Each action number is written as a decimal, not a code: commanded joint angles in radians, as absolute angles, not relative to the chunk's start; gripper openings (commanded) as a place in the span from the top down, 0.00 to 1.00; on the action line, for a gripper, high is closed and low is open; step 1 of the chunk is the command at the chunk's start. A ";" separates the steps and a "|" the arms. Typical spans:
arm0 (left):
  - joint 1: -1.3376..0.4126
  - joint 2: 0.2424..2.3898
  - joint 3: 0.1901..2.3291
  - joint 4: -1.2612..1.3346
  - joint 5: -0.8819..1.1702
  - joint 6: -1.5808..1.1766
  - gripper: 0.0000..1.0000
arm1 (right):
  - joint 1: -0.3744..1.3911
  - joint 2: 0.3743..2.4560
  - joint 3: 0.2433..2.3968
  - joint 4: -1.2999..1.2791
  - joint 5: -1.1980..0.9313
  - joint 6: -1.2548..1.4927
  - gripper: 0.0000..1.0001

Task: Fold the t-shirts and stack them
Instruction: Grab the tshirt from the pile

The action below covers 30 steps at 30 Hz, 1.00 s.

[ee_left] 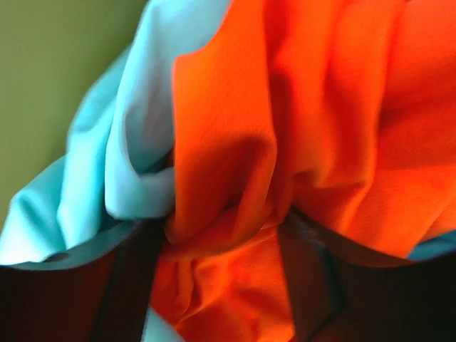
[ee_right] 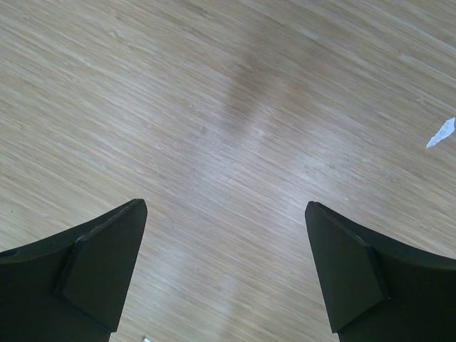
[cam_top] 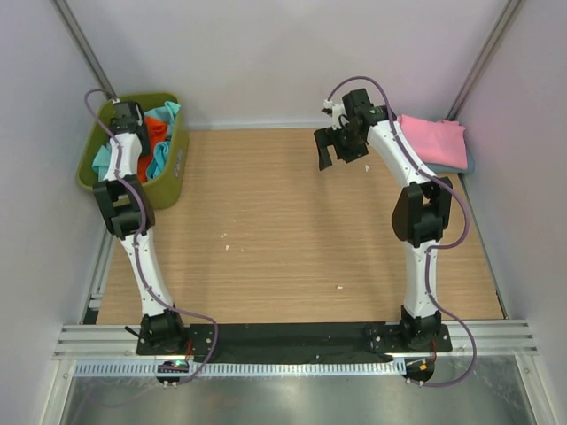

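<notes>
Spilling over the top of the heap, the orange t-shirt (cam_top: 152, 135) lies crumpled in the olive-green bin (cam_top: 177, 177) at the far left corner of the table (cam_top: 283, 239), with the teal t-shirts (cam_top: 165, 158) bunched around it and one teal fold poking up at the bin's far rim. Up close from the left wrist, the orange cloth (ee_left: 320, 128) fills most of the view in deep creases, a pale teal fold (ee_left: 121, 164) pressed against its left side and the bin's green wall behind. The left gripper (ee_left: 221, 224) is down inside the bin, its two dark fingers (ee_left: 128, 285) standing on either side of a gathered wad of orange. The gap between them is moderate and packed with cloth, and I cannot tell whether they are squeezing it or only straddling it. Across the table at the far right edge, the pink t-shirt (cam_top: 434, 140) lies folded flat on top of a grey-blue t-shirt (cam_top: 467, 166), of which only a thin edge shows. Just to its left the right gripper (cam_top: 337, 146) hangs above bare wood, apart from the pink shirt. In its own camera the right gripper's fingers (ee_right: 100, 263) are spread wide with nothing between them. A small white scrap (ee_right: 440, 133) lies on the wood off to the right.
</notes>
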State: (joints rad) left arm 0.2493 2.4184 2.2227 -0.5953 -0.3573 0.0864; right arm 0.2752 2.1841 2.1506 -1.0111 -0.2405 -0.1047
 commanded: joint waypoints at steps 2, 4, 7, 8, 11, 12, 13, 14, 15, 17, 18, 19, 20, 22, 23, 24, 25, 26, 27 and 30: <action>0.262 2.433 2.316 -0.614 -0.275 0.037 0.39 | 0.317 2.174 2.189 -1.031 -0.210 -0.138 0.00; 0.262 2.416 2.313 -0.612 -0.276 0.026 0.39 | 0.325 2.174 2.181 -1.032 -0.215 -0.143 0.00; 0.261 2.363 2.281 -0.597 -0.278 0.005 0.38 | 0.327 2.184 2.174 -1.034 -0.227 -0.150 0.00; 0.261 2.344 2.266 -0.588 -0.278 0.005 0.37 | 0.327 2.189 2.177 -1.034 -0.227 -0.153 0.00; 0.253 2.263 2.200 -0.535 -0.293 0.005 0.35 | 0.327 2.206 2.187 -1.029 -0.233 -0.153 0.00; 0.250 2.250 2.188 -0.525 -0.287 0.005 0.34 | 0.327 2.209 2.187 -1.028 -0.239 -0.152 0.00; 0.249 2.241 2.189 -0.526 -0.273 0.005 0.34 | 0.325 2.210 2.189 -1.025 -0.247 -0.146 0.00; 0.249 2.240 2.189 -0.528 -0.267 0.005 0.34 | 0.325 2.215 2.189 -1.025 -0.252 -0.144 0.00; 0.244 2.240 2.191 -0.531 -0.267 0.005 0.35 | 0.327 2.215 2.189 -1.023 -0.255 -0.144 0.00; 0.241 2.244 2.187 -0.535 -0.271 0.005 0.36 | 0.327 2.218 2.192 -1.023 -0.258 -0.144 0.00; 0.239 2.247 2.187 -0.540 -0.273 0.005 0.36 | 0.327 2.218 2.191 -1.022 -0.259 -0.147 0.00; 0.238 2.250 2.187 -0.543 -0.275 0.003 0.36 | 0.327 2.218 2.189 -1.023 -0.258 -0.147 0.00; 0.238 2.255 2.186 -0.546 -0.273 0.005 0.37 | 0.327 2.217 2.187 -1.022 -0.258 -0.149 0.00; 0.233 2.260 2.183 -0.554 -0.272 0.005 0.39 | 0.327 2.214 2.181 -1.019 -0.255 -0.150 0.00; 0.235 2.261 2.180 -0.555 -0.272 0.005 0.39 | 0.327 2.210 2.180 -1.019 -0.256 -0.150 0.00; 0.232 2.266 2.177 -0.557 -0.275 0.005 0.39 | 0.325 2.207 2.178 -1.017 -0.255 -0.153 0.00; 0.229 2.270 2.175 -0.557 -0.278 0.005 0.39 | 0.327 2.206 2.174 -1.017 -0.255 -0.153 0.00; 0.227 2.275 2.175 -0.558 -0.279 0.005 0.39 | 0.327 2.206 2.174 -1.016 -0.255 -0.155 0.00; 0.226 2.286 2.175 -0.560 -0.287 0.005 0.39 | 0.327 2.204 2.172 -1.015 -0.252 -0.155 0.00; 0.225 2.304 2.184 -0.555 -0.290 0.008 0.41 | 0.327 2.203 2.171 -1.012 -0.247 -0.155 0.00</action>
State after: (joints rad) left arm 0.2310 2.2913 2.1742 -0.5777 -0.2840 0.0238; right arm 0.3260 2.2375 2.1506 -1.0260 -0.2398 -0.1429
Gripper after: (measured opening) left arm 0.598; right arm 0.996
